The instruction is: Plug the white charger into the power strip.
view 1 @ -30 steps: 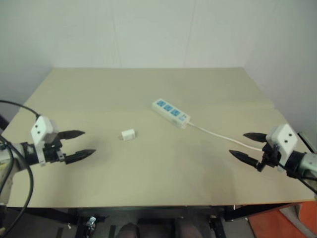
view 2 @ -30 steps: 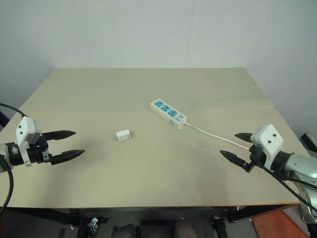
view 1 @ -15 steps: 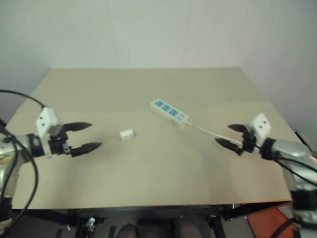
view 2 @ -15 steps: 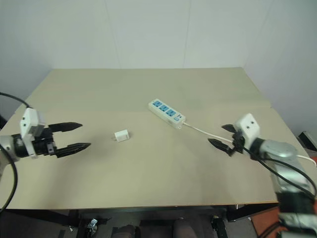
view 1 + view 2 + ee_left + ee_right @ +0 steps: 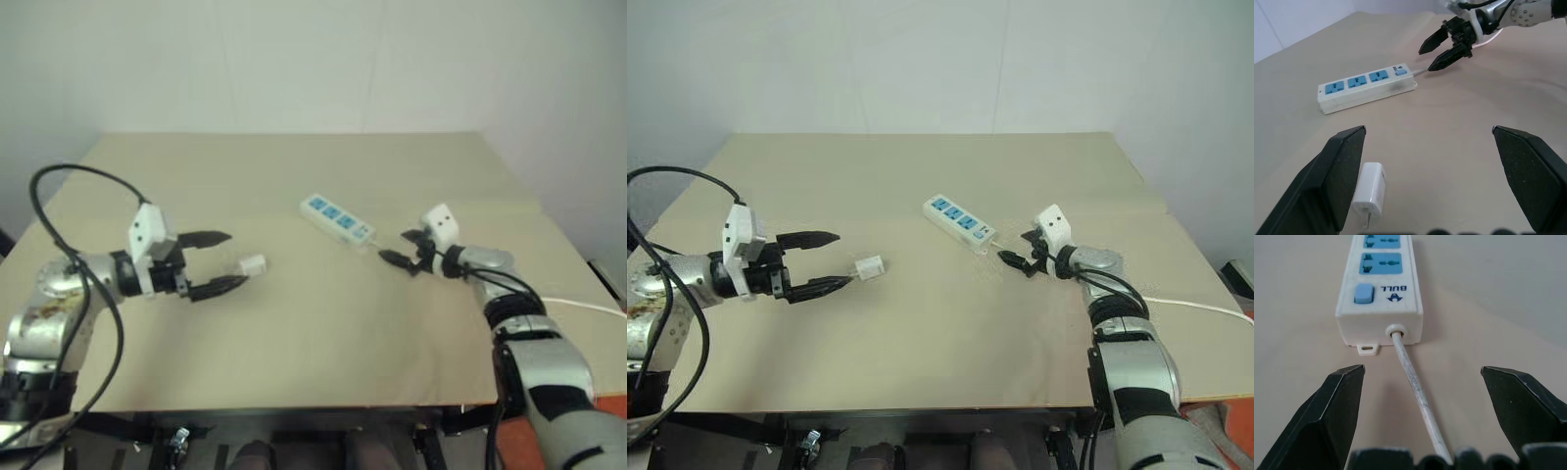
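Cord (image 5: 1415,382) between right gripper's (image 5: 1019,251) wide jaws, white charger (image 5: 1370,194) beside left gripper's (image 5: 826,261) wide jaws, power strip (image 5: 959,223) unobstructed.

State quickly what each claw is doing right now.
Left claw: open, holding nothing, beside the white charger.
Right claw: open, empty, straddling the power strip's cord.

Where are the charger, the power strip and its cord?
charger (image 5: 1370,190), left wrist view, its white top face.
power strip (image 5: 1365,87), left wrist view, its long white body.
cord (image 5: 1415,384), right wrist view, just past the strip's end.
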Robot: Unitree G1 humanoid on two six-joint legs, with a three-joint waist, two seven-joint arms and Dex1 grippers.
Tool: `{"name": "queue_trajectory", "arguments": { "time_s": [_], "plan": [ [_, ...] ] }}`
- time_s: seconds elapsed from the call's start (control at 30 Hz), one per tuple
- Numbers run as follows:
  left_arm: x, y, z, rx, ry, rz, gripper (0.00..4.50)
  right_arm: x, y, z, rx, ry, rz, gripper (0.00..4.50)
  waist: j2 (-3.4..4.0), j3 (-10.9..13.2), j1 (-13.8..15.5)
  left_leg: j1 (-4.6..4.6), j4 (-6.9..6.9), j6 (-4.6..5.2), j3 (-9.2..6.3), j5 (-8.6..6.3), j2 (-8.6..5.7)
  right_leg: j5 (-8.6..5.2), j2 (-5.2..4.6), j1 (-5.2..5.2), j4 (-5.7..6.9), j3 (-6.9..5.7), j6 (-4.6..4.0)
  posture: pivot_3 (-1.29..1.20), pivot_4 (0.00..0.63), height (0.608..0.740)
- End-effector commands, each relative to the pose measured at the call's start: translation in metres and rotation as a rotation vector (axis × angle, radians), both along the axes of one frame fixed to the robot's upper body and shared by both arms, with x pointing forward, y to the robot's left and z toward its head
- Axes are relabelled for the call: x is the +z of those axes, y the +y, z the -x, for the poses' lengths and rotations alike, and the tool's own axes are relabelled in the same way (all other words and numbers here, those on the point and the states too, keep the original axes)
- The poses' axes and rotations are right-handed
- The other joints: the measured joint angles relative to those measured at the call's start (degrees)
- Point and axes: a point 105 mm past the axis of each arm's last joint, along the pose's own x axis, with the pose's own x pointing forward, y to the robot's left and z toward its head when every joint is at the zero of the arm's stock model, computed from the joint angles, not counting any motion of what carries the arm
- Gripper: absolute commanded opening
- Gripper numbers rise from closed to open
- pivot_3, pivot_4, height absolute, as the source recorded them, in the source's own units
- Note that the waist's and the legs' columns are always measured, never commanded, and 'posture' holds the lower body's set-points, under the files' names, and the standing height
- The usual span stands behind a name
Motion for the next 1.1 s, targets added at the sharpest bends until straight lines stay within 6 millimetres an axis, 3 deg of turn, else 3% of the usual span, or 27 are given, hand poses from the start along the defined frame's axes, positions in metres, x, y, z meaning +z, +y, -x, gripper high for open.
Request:
{"name": "queue_trajectory", "arguments": {
  "time_s": [0.03, 0.17, 0.6, 0.87, 1.1],
  "plan": [
    [0.004, -0.006, 0.003, -0.017, -0.035, -0.022, 4.5, 0.004, 0.004, -0.004, 0.005, -0.011, 0.056, 4.45, 0.0, 0.0, -0.05, 0.0, 0.0, 0.0, 0.0, 0.0, 0.0, 0.0, 0.0, 0.0, 0.0, 0.0, 0.0, 0.0, 0.15, 0.74],
    [0.0, -0.009, 0.004, -0.018, -0.033, -0.038, 4.5, -0.004, 0.007, -0.004, -0.002, 0.049, 0.065, 4.45, 0.0, 0.0, -0.22, 0.04, 0.0, 0.0, 0.0, 0.0, 0.0, 0.0, 0.01, 0.02, 0.03, 0.01, 0.0, 0.0, 0.15, 0.74],
    [-0.006, -0.011, 0.003, -0.015, -0.024, -0.043, 4.5, -0.001, 0.009, -0.003, 0.032, 0.044, 0.065, 0.13, 0.0, 0.0, -0.44, 0.06, 0.0, 0.0, -0.02, 0.0, 0.01, 0.0, 0.03, 0.04, 0.03, 0.0, -0.01, 0.0, 0.15, 0.74],
    [-0.003, -0.004, 0.003, -0.038, -0.019, -0.084, 4.5, 0.011, 0.009, 0.011, 0.134, -0.066, 0.062, 0.01, 0.0, 0.0, -1.14, 0.01, 0.0, 0.0, -0.06, 0.0, 0.01, 0.0, 0.03, 0.02, 0.02, -0.03, 0.0, 0.0, 0.15, 0.74],
    [-0.003, -0.003, 0.001, -0.063, -0.01, -0.099, 4.5, 0.009, -0.015, 0.068, 0.159, -0.158, 0.116, 0.01, 0.03, 0.01, 0.23, -0.05, 0.0, 0.0, -0.08, 0.0, -0.03, -0.01, -0.02, -0.02, 0.02, -0.05, 0.02, 0.0, 0.15, 0.74]
  ]
}}
